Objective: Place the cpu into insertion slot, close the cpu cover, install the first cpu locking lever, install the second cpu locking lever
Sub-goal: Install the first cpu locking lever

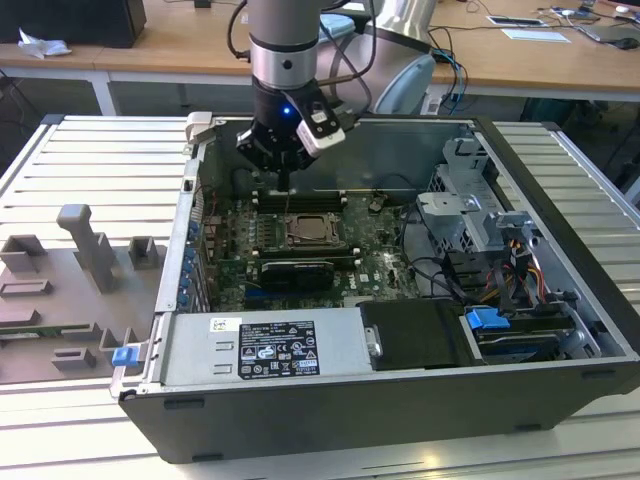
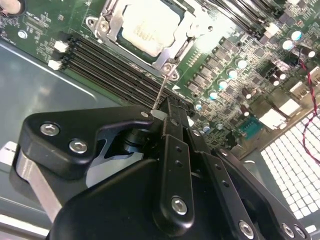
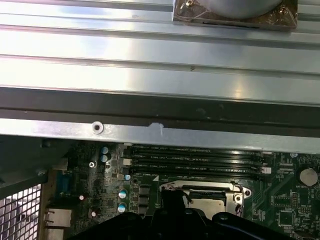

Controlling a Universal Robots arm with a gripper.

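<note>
The cpu lies silver side up in the insertion slot on the green board. The cpu cover lies flat around it as a silver frame. A thin wire locking lever rises from the socket's corner screw to my fingertips. My gripper looks shut on the lever's free end. In the exterior view the gripper hangs just behind the socket, inside the open computer case. The first wrist view shows the cpu and the socket rim just beyond my black fingers.
Long black memory slots run beside the socket on the gripper's side. A black graphics card lies in front of the socket, then the power supply. A drive cage and cables fill the exterior view's right. The case wall stands close behind.
</note>
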